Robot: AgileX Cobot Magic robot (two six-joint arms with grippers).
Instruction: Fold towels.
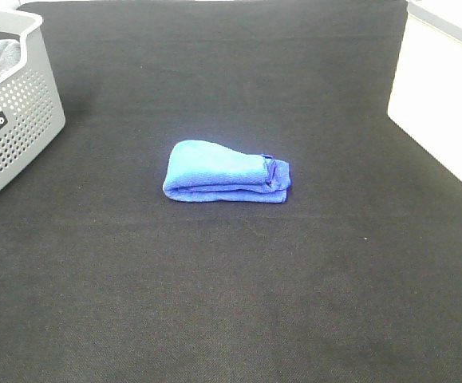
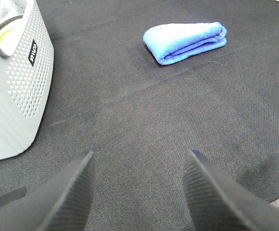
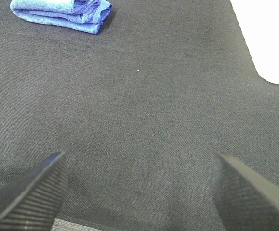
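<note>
Blue towel [image 1: 227,173] folded into a thick bundle mid-table on black cloth [image 1: 231,303], grey perforated basket [image 1: 11,132] well apart at the left edge, left gripper [image 2: 138,192] and right gripper [image 3: 138,190] both well above bare cloth, fingers spread wide, holding nothing, well short of the towel.

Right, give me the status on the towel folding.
Done: the blue towel lies folded in a compact bundle on the black cloth. In hand: nothing; the left claw and right claw are open, clear of it. Left: the grey basket holds more fabric, possibly unfolded.
</note>
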